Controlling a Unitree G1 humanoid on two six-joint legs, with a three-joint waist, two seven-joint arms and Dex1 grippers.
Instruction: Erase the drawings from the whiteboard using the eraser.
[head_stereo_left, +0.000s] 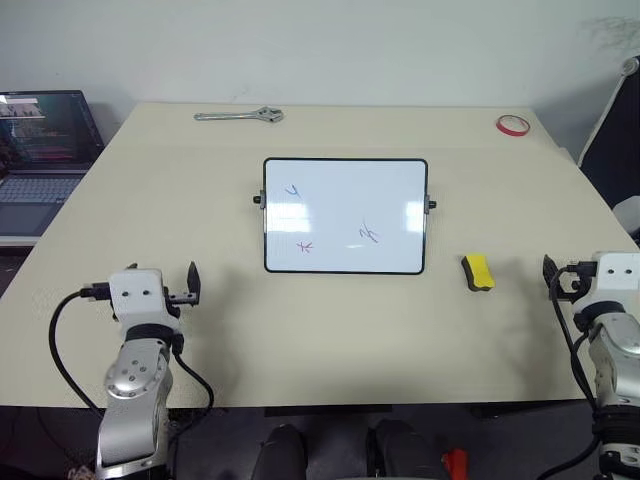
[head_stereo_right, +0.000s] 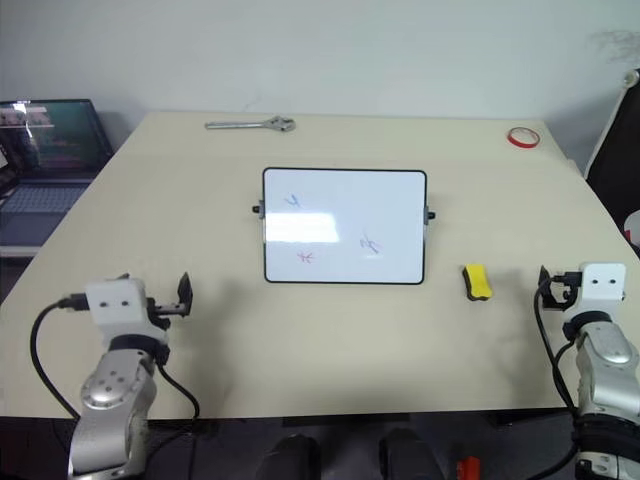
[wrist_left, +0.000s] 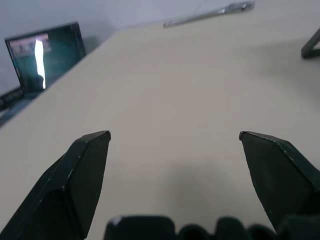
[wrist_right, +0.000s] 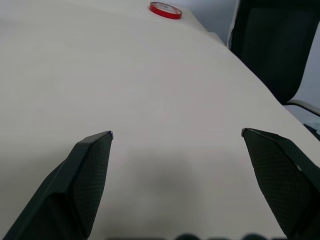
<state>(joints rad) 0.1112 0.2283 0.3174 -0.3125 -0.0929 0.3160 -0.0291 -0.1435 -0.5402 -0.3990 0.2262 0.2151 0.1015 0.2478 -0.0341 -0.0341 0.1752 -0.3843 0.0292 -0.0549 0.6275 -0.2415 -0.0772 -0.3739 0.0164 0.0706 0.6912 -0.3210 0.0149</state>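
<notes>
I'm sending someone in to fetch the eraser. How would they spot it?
On the beige table, find the whiteboard in the middle. Just off its lower right corner lies the eraser: a small yellow block with a dark base, unlike the red tape ring at the far corner.

We find no legible text, label, brand, number or sign here. The whiteboard (head_stereo_left: 345, 215) carries only the drawings (head_stereo_left: 305, 246), two bluish scribbles and one red-pink star-like mark, none forming letters or digits. The laptop (head_stereo_left: 45, 128) screen shows coloured content too small for us to read.
</notes>
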